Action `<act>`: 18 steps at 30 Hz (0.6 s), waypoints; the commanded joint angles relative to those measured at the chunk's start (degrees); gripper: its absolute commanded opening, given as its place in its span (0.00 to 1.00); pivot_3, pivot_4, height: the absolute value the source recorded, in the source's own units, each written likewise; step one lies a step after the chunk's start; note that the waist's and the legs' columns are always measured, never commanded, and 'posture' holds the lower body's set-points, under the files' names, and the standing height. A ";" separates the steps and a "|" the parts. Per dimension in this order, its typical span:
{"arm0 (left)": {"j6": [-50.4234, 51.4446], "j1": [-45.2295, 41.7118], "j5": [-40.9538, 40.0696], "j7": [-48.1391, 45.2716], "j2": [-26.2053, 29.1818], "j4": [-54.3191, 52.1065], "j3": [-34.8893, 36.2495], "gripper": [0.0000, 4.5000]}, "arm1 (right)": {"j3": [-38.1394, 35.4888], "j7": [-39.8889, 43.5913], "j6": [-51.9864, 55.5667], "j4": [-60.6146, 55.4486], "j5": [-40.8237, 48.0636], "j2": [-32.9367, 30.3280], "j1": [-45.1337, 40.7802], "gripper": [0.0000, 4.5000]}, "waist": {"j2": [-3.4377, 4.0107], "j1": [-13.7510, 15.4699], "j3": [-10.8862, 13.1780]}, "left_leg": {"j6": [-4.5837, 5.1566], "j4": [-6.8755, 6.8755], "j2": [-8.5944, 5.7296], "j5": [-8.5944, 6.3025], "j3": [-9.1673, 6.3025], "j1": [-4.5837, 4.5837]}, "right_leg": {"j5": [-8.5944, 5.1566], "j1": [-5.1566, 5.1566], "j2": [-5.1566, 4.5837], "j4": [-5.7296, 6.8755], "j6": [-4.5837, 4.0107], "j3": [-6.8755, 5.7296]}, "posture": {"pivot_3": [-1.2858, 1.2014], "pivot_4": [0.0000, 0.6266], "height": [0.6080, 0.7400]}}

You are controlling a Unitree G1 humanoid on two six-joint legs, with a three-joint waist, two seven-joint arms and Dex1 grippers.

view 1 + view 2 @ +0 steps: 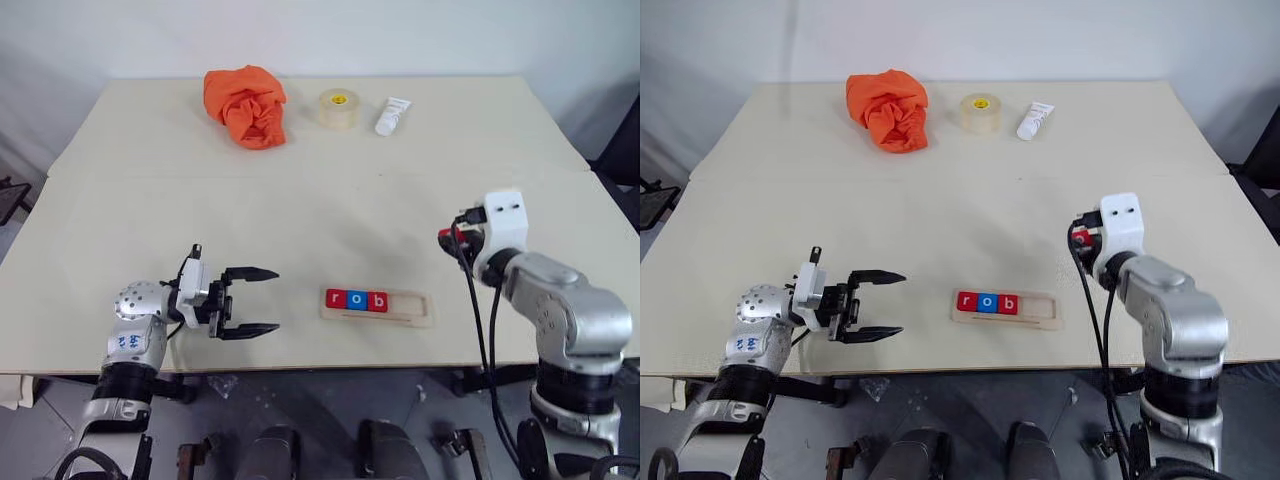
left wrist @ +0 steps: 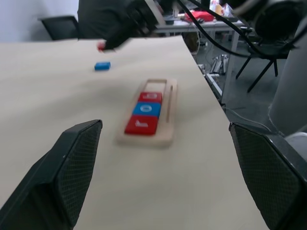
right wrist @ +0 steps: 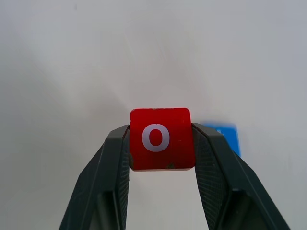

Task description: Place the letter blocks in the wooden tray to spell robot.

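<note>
Right wrist view: right gripper (image 3: pixel 161 143) pinching red o block (image 3: pixel 161 138). Wooden tray (image 1: pixel 377 307) holding r, o, b. Left gripper (image 1: pixel 250 301) open, empty. Blue block (image 3: pixel 225 135) behind, probably t, waiting.

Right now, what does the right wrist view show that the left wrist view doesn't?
Right wrist only: the white o on the red block, pinched between the right gripper's fingers.
Left wrist only: the tray holding three blocks, red, blue, red, and the open left gripper.
Both: the loose blue block on the table.
</note>
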 commanded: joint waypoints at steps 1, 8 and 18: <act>-0.97 -1.13 -0.19 -2.78 -0.09 0.99 -0.26 1.00 | -1.78 -3.05 3.94 -7.69 -0.85 1.58 1.80 0.32 | 0.00 -0.18 0.00 | 0.01 0.00 -0.02 0.01 0.04 -0.04 | 0.00 -0.09 0.00 0.04 0.00 0.00 | 0.52 0.24 1.00; -0.94 -1.98 -0.42 -3.19 0.22 1.56 -0.67 1.00 | -3.68 -6.52 9.46 -12.94 -2.66 6.88 7.17 0.32 | 0.00 -0.13 0.00 | 0.05 0.02 -0.06 0.03 0.11 -0.16 | 0.00 -0.35 0.02 0.22 0.00 0.09 | 0.52 0.24 1.00; -0.54 -1.67 -0.83 -3.13 0.54 0.83 -0.75 1.00 | -5.18 -6.49 10.60 -14.93 -3.08 10.52 10.46 0.49 | 0.00 -0.16 0.00 | 0.08 0.01 -0.11 0.05 0.15 -0.21 | 0.00 -0.47 0.03 0.32 0.01 0.19 | 0.52 0.24 1.00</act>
